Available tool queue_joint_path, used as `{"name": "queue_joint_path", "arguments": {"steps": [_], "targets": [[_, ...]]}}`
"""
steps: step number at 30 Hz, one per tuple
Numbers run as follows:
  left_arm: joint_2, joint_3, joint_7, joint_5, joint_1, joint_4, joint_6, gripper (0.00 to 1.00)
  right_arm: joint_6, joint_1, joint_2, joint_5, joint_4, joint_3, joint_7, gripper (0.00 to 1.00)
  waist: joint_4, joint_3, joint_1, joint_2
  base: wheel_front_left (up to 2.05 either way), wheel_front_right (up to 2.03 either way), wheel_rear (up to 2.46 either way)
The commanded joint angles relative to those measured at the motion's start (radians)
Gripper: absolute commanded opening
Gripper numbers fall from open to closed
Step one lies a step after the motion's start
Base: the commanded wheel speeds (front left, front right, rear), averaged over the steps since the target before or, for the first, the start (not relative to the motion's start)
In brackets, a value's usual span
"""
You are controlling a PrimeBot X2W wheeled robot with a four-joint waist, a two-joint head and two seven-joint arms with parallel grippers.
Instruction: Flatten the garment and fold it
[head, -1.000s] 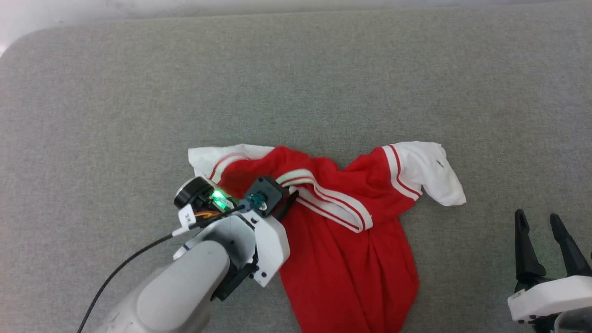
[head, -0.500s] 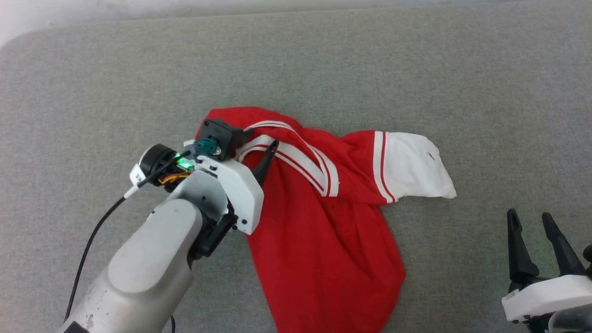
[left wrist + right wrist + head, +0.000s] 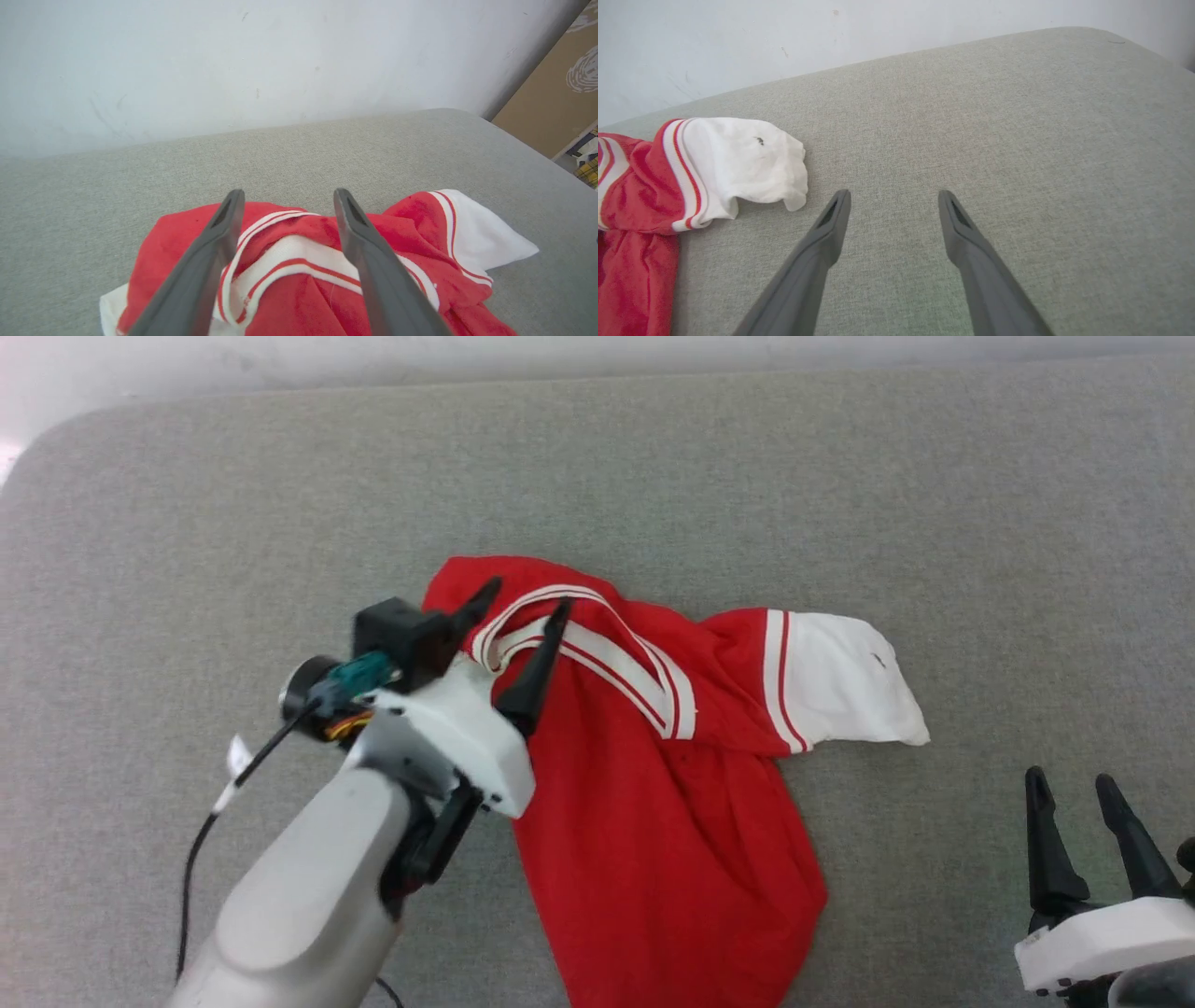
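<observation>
Although the red jersey-style T-shirt with white sleeves (image 3: 672, 821) lies near the middle of the grey fabric-covered surface (image 3: 840, 476), it is far from flat: the body is narrowed into long wrinkles running toward the robot, and the shoulders are bunched together. The white-and-red striped collar trim (image 3: 607, 653) is twisted on top. One white sleeve (image 3: 850, 677) points to the robot's right, and the other is mostly tucked under the red cloth, with only a small white corner (image 3: 110, 308) showing in the left wrist view.

The left gripper (image 3: 525, 595) is moving well above the collar with its two dark fingers spread wide, and no cloth is between them. I think it is there because the collar and the hidden sleeve are the part that needs to be pulled out next.

The right gripper (image 3: 1070, 778) is also spread, with nothing in it. It waits over bare surface near the open sleeve but apart from it, probably so it does not disturb the cloth. In my judgement the flattening is only at its start and the folding is not yet possible
</observation>
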Motion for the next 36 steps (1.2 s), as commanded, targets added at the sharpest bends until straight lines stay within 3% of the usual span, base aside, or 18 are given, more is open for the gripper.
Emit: {"name": "queue_joint_path", "arguments": {"steps": [1,7,11,25,35,36], "targets": [[0.027,0.017,-0.012,-0.002,0.042,-0.038,0.022,1.00,-0.001,0.006,0.001,-0.005,0.001,0.000,0.003,1.00,0.018,-0.016,0.0000,0.0000,0.00,0.00,0.00],[0.156,0.031,0.042,0.033,0.186,-0.138,0.103,1.00,-0.001,0.014,0.001,-0.007,-0.006,0.006,0.011,1.00,0.038,-0.017,0.0000,0.0000,0.00,0.00,0.00],[0.193,0.037,0.087,0.027,0.222,-0.134,0.127,1.00,-0.001,0.005,0.001,-0.012,-0.019,0.006,0.017,1.00,0.041,0.001,0.0000,0.0000,0.00,0.00,0.00],[0.173,0.038,0.152,-0.003,0.137,-0.049,0.121,1.00,-0.001,-0.004,0.001,-0.011,-0.032,-0.001,0.022,1.00,-0.003,0.041,0.0000,0.0000,0.00,0.00,0.00],[0.159,0.009,0.278,-0.024,0.092,0.066,0.129,1.00,-0.001,-0.018,0.001,-0.005,-0.023,0.002,0.009,1.00,-0.015,0.069,0.0000,0.0000,0.00,0.00,0.00],[0.157,-0.002,0.306,-0.029,0.090,0.075,0.121,0.57,-0.001,-0.020,0.001,-0.005,-0.022,0.002,0.009,1.00,-0.016,0.071,0.0000,0.0000,0.00,0.00,0.00]]}}
